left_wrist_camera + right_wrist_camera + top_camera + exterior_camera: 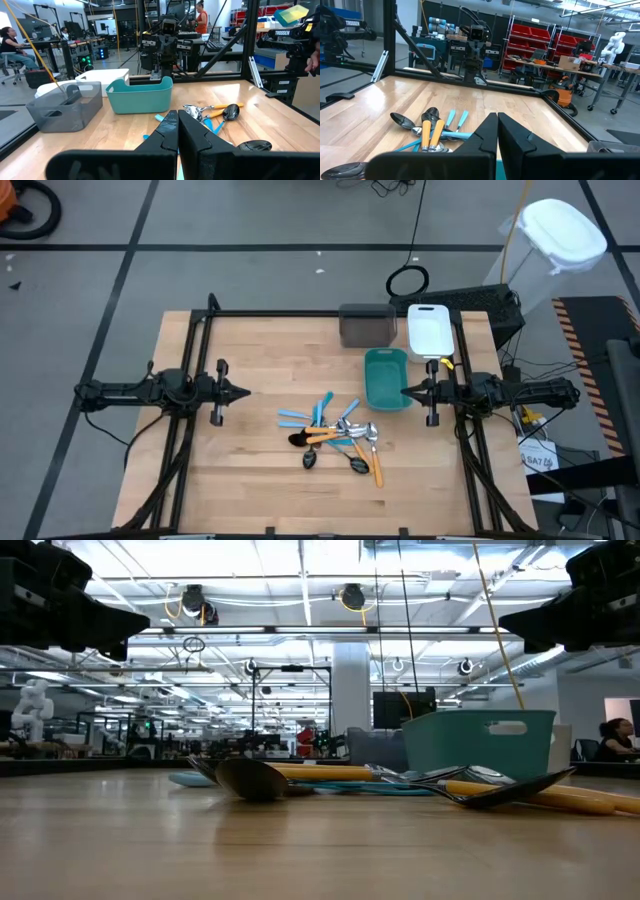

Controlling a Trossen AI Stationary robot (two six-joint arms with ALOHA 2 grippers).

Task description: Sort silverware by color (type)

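The silverware (335, 436) lies heaped just beside the teal bin (386, 378), flat and crisscrossed. I see blue handles, orange handles with silver heads, and black spoons.

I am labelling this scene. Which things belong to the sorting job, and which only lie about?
For the job:
- blue utensils
- orange utensils
- black spoons
- teal bin
- gray bin
- white bin

Lying about:
- cable loop

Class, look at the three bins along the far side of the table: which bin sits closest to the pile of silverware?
The teal bin. It sits just beyond the silverware pile, next to the right gripper, while the gray bin and white bin stand behind it at the table's far edge.
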